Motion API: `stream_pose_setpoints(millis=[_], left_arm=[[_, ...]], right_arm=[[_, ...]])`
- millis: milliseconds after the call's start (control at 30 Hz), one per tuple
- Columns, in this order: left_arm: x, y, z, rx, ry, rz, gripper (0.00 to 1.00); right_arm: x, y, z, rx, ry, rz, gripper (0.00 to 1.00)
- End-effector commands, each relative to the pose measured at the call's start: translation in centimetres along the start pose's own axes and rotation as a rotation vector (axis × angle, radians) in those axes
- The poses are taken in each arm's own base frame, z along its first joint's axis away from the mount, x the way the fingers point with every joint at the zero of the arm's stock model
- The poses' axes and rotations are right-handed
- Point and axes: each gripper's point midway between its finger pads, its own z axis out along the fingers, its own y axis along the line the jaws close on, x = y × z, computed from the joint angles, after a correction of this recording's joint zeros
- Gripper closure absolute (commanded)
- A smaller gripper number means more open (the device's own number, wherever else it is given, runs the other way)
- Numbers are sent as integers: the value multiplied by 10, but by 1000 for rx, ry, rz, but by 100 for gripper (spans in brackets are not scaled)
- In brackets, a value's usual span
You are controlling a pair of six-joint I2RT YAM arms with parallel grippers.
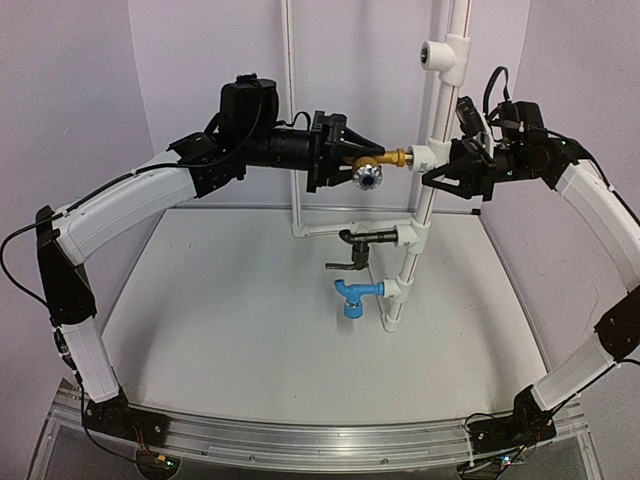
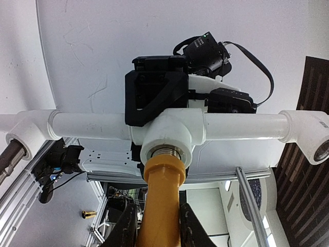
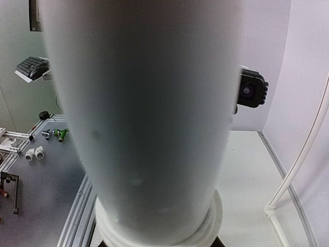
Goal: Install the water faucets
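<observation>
Item 1: white pipe stand (image 1: 432,130). It stands upright on the table (image 1: 220,300) and carries tee fittings up its length. It serves as the reference for all entries below.

Item 2: brass-gold faucet (image 1: 388,157). It lies level on the left side of the stand, at its second tee (image 1: 421,156) from the top. The stem end sits at that tee's threaded mouth, and the silver tip (image 1: 367,179) points toward the fixed camera, sideways to the stem.

Item 3: left gripper (image 1: 348,160). It is left of the stand, closed narrow on the brass-gold faucet. In the left wrist view both fingers (image 2: 126,226) press the golden stem (image 2: 162,198) from either side.

Item 4: right gripper (image 1: 437,180). It is on the right side of the stand, just under the same tee, clamped around the pipe. The pipe (image 3: 144,103) fills the right wrist view.

Item 5: black faucet (image 1: 360,240). It is seated in the next tee down, left of the stand.

Item 6: blue faucet (image 1: 355,296). It is seated in the lowest tee, left of the stand.
</observation>
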Motion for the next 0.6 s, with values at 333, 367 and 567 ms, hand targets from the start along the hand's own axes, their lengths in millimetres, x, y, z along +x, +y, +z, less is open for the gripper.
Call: stream_pose_setpoints(millis=[333,367,567], left_arm=[[3,-27,-2,37,-73,327,100],[3,-28,-2,34,-75,351,100],[-1,-32,-3,-5,-90,504,100]], right_arm=[[2,8,7,-43,10,133,100],[2,8,7,-44,9,132,100],[2,12,6,-51,5,126,100]])
